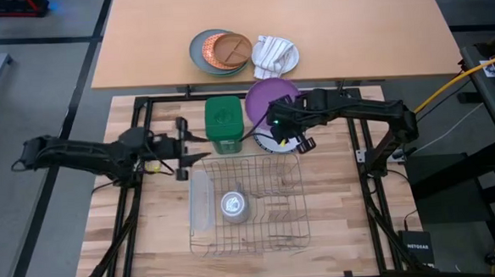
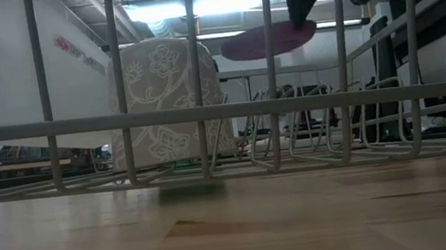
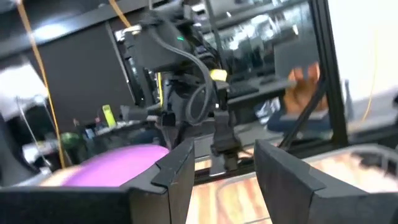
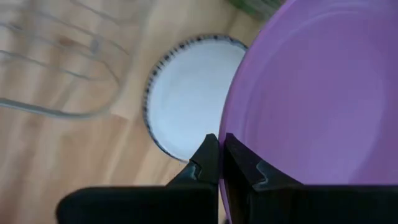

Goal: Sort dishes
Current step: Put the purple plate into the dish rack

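Observation:
My right gripper (image 1: pixel 286 130) is shut on the purple plate (image 1: pixel 271 95), which hangs in the air beside the green box; the plate also shows in the low view (image 2: pixel 268 40) and in the left wrist view (image 3: pixel 118 165). The white plate with dark stripes (image 4: pixel 186 93) lies flat on the wooden table below it, by the rack's far edge (image 1: pixel 275 143). The plain white plate lies on the far table with a cloth on it. My left gripper (image 1: pixel 183 150) is open and empty, left of the green box, its fingers (image 3: pixel 180 171) pointing toward the right arm. My right gripper pinches the purple plate's rim (image 4: pixel 225 140) between its two fingers, one on the plate's inner face and one on its outer side, at the plate's near edge. The plate is lifted clear of the table, about level, above the striped plate.
A wire dish rack (image 1: pixel 249 202) stands at the table's near middle with a patterned cup (image 1: pixel 234 205) in it. A green box (image 1: pixel 224 123) stands just beyond the rack. On the far table lie a grey plate with an orange divided plate (image 1: pixel 222 51) and a white plate with a cloth (image 1: pixel 275 55).

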